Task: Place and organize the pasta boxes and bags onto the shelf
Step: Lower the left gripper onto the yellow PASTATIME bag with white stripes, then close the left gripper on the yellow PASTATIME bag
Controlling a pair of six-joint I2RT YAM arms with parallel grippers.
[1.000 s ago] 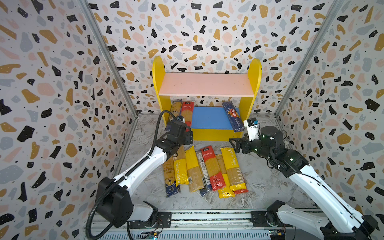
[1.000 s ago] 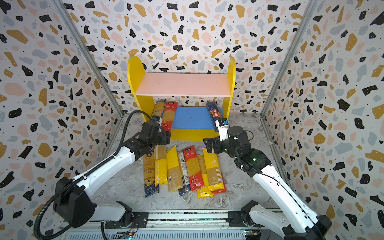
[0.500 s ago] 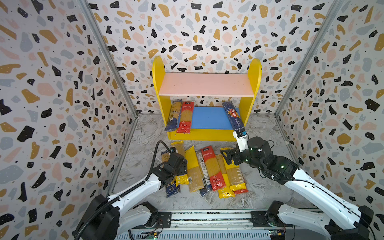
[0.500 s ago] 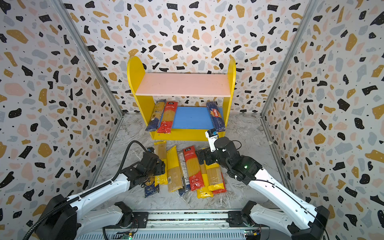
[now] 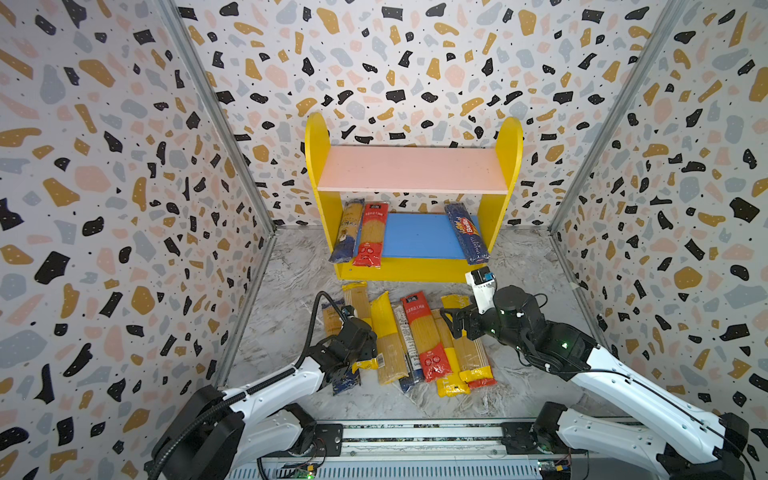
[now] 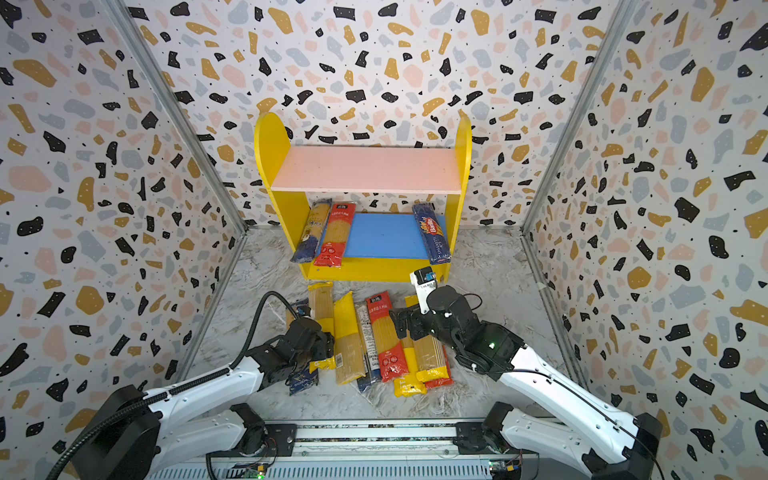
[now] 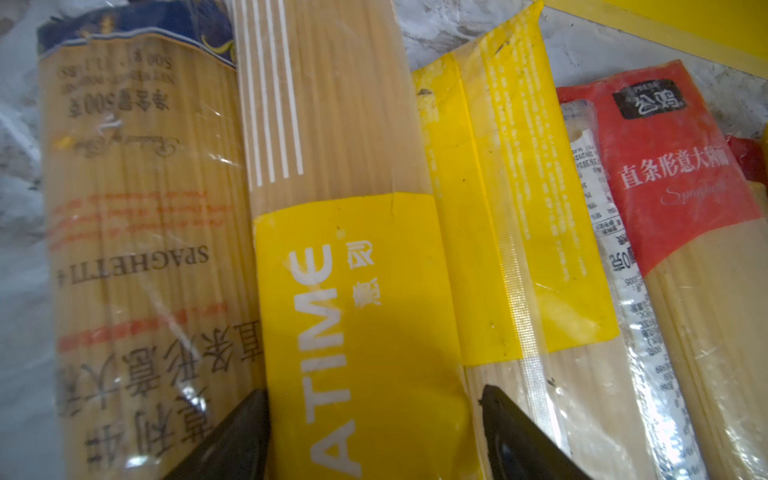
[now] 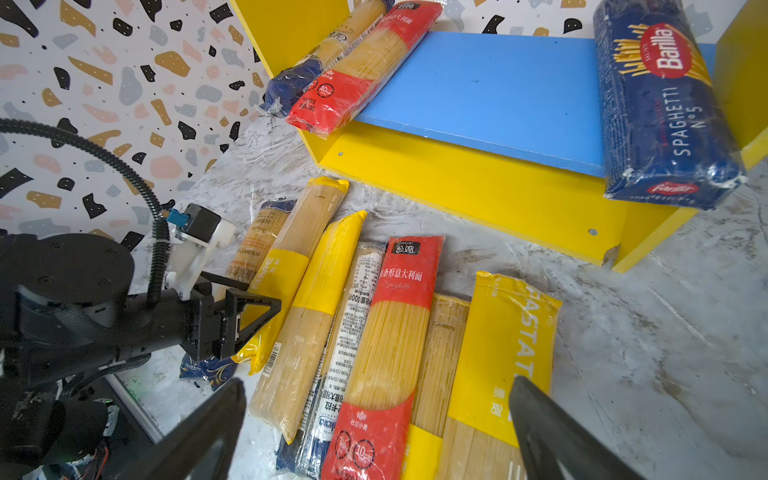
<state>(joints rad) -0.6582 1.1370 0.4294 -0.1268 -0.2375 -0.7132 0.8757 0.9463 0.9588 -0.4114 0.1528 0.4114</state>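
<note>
Left gripper (image 7: 370, 392), jaws apart, has a finger at each long edge of a yellow-banded pasta pack (image 7: 357, 291); neighbouring packs (image 7: 141, 249) lie tight against both edges. Right gripper (image 8: 376, 384), jaws spread wide, holds nothing above the red pack (image 8: 399, 332). Beyond both stands the shelf (image 5: 509, 166), its blue board (image 5: 419, 237) bare in the middle.

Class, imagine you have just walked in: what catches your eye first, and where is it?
A yellow-sided shelf stands at the back, three packs on its blue board. In front lies a row of spaghetti packs, with the left gripper and right gripper open above it.
</note>
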